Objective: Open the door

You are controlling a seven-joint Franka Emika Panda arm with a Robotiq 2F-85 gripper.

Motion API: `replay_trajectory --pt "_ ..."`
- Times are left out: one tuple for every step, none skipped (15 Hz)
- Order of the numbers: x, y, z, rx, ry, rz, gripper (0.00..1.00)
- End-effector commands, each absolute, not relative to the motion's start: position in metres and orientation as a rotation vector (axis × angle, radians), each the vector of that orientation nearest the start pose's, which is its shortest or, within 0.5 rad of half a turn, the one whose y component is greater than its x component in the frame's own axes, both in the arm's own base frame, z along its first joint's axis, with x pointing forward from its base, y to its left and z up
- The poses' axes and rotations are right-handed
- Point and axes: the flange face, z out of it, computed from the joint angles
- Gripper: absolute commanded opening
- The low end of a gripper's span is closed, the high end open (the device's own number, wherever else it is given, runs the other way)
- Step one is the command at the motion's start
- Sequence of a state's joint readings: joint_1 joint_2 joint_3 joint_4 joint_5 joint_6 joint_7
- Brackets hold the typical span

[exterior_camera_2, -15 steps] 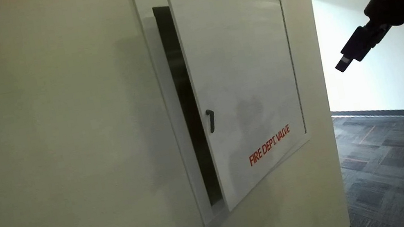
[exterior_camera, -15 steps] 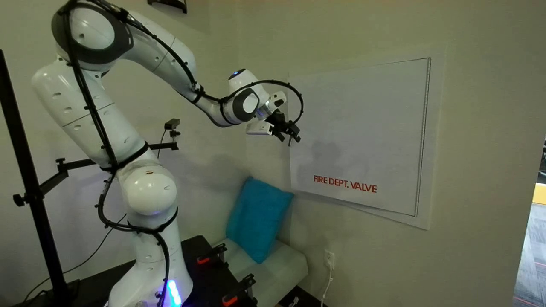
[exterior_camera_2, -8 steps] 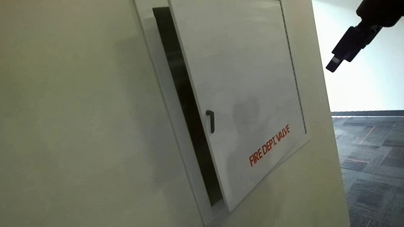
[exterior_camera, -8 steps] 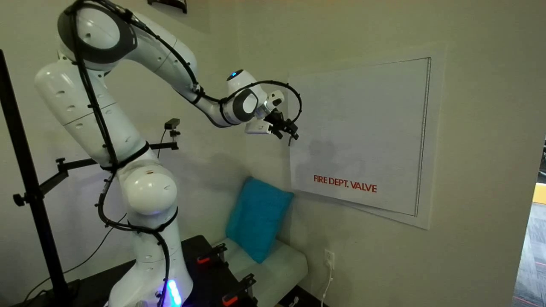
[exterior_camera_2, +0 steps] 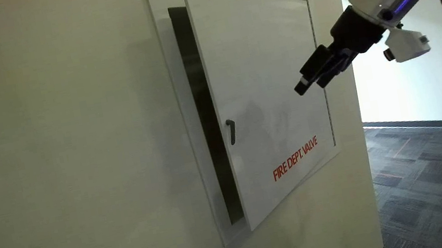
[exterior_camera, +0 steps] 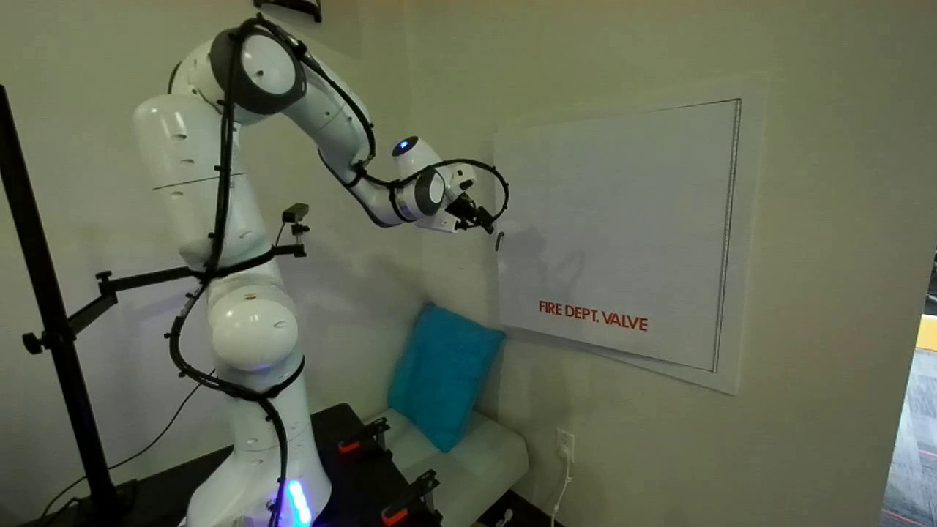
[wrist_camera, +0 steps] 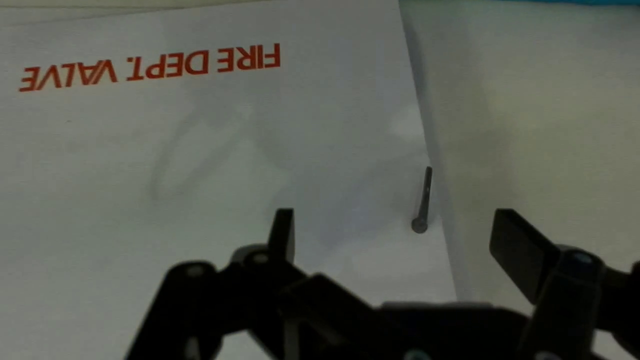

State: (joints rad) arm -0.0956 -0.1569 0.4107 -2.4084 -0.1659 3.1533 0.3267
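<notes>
The white door (exterior_camera_2: pixel 262 75) with red lettering (exterior_camera_2: pixel 295 159) hangs ajar in its wall frame, a dark gap (exterior_camera_2: pixel 207 117) running down its latch side. Near that edge is a small dark latch handle (exterior_camera_2: pixel 232 132), pointing downward. My gripper (exterior_camera_2: pixel 311 84) is in front of the panel, apart from it, with nothing in its jaws. In an exterior view, the gripper (exterior_camera: pixel 476 225) hovers just above and left of the latch handle (exterior_camera: pixel 499 241). The wrist view shows the jaws wide open, with the handle (wrist_camera: pixel 424 205) beyond the fingertips, in line with the space between them.
A blue pillow (exterior_camera: pixel 446 377) leans on a pale bench (exterior_camera: pixel 468 454) below the door. A black post (exterior_camera: pixel 44 293) with a camera arm stands behind my arm. A wall outlet (exterior_camera: pixel 565 444) with a cord sits low on the wall.
My arm has swung in toward the door, its gripper coming closer to the panel and slightly lower in an exterior view. The jaws have stayed open. The door has not visibly moved.
</notes>
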Motion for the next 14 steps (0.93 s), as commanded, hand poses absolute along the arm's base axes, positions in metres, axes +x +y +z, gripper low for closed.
replay_trajectory --pt "0.535 0.179 0.490 -2.633 -0.155 -1.327 1.00" --pt "0.543 0.176 0.494 -2.633 -0.140 -1.339 1.00" --pt "0.551 0.176 0.498 -2.634 -0.134 -1.343 1.00" --pt "0.558 0.178 0.501 -2.634 -0.135 -1.350 1.00" --pt "0.563 0.183 0.503 -2.633 -0.144 -1.355 1.00" --pt "0.566 0.190 0.504 -2.631 -0.155 -1.355 1.00" --pt "0.570 0.201 0.502 -2.626 -0.169 -1.347 1.00" --pt "0.573 0.212 0.499 -2.624 -0.181 -1.338 1.00" --pt "0.576 0.225 0.495 -2.623 -0.188 -1.325 1.00" --pt "0.576 0.243 0.488 -2.621 -0.193 -1.298 1.00" --pt "0.573 0.261 0.479 -2.617 -0.219 -1.260 1.00" --pt "0.565 0.235 0.486 -2.619 -0.213 -1.300 1.00" --pt "0.565 0.249 0.480 -2.613 -0.225 -1.273 1.00" --pt "0.565 0.258 0.475 -2.608 -0.234 -1.253 1.00"
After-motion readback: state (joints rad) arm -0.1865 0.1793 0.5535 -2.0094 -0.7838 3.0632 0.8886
